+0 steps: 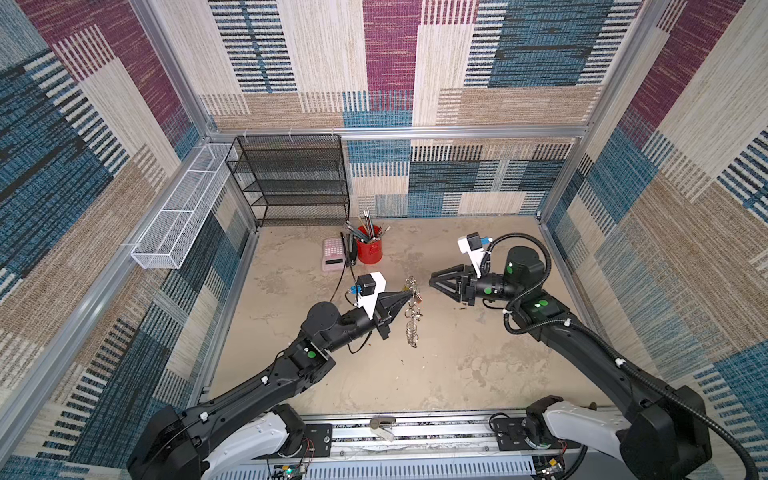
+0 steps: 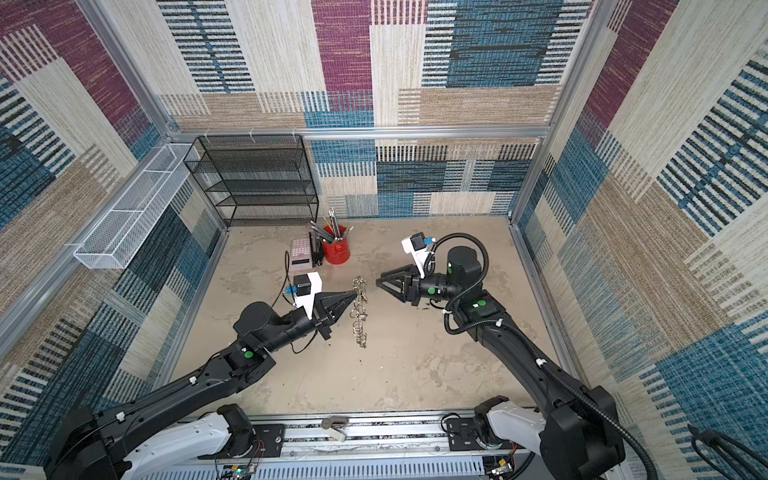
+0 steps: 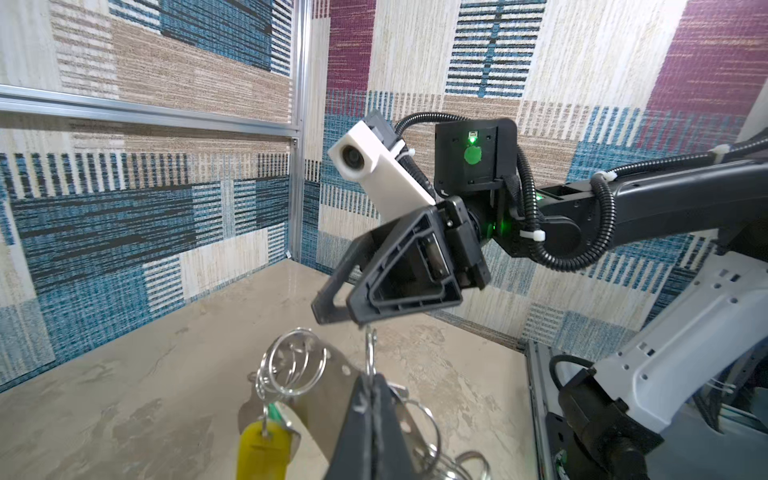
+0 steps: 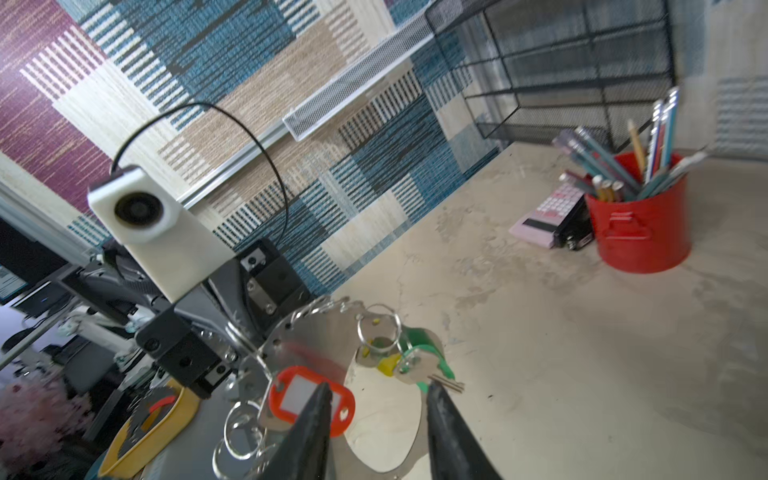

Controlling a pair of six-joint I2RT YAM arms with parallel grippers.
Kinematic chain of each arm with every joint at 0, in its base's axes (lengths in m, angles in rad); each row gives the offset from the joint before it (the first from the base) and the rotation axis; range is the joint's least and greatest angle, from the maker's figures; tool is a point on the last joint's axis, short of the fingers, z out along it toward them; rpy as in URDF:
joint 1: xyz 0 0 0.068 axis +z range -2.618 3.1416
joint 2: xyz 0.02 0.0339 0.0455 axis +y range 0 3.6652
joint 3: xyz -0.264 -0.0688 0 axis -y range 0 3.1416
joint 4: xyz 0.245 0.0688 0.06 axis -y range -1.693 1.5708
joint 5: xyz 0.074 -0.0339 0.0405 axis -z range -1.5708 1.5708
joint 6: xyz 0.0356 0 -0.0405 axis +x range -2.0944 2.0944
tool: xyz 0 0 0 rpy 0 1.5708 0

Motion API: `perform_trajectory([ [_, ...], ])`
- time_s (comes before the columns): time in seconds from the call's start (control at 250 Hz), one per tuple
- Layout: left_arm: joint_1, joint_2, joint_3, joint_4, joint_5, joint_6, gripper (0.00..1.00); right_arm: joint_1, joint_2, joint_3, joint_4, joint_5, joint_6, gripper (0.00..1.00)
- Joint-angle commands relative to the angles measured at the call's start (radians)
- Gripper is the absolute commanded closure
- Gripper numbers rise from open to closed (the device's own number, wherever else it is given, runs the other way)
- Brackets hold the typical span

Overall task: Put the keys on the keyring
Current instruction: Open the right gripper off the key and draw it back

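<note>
The keyring (image 1: 411,311) hangs over the middle of the table (image 1: 457,374), its long axis running near to far, and your left tool (image 1: 410,295) is clenched on it. Your right tool (image 1: 431,284) sits just right of its far end, jaws parted and empty, facing the red-tagged key (image 4: 309,399).

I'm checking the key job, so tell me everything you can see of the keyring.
The keyring is a curved, flat band of grey metal, its edge pierced with holes carrying silver split rings. The left gripper is shut on its upper part, holding it above the table. A yellow tag and a green tag hang from its rings; a red tag sits against the band, attachment unclear. The open right gripper is close by, apart from it in both top views.
</note>
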Motion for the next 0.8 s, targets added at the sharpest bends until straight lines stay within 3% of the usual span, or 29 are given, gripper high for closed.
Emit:
perform_trajectory([
  [0.0, 0.003, 0.026, 0.025, 0.110, 0.067, -0.036, 1.00, -0.002, -0.022, 0.031, 0.071, 0.023, -0.016, 0.49],
  [0.232, 0.023, 0.093, 0.047, 0.212, 0.193, -0.129, 1.00, 0.005, -0.004, 0.029, 0.167, -0.103, -0.025, 0.39],
  [0.52, 0.113, 0.171, 0.056, 0.366, 0.310, -0.280, 1.00, 0.012, 0.006, -0.035, 0.334, -0.198, 0.048, 0.39],
  [0.796, 0.138, 0.218, 0.068, 0.420, 0.377, -0.333, 1.00, 0.028, 0.073, 0.020, 0.315, -0.182, 0.017, 0.43],
])
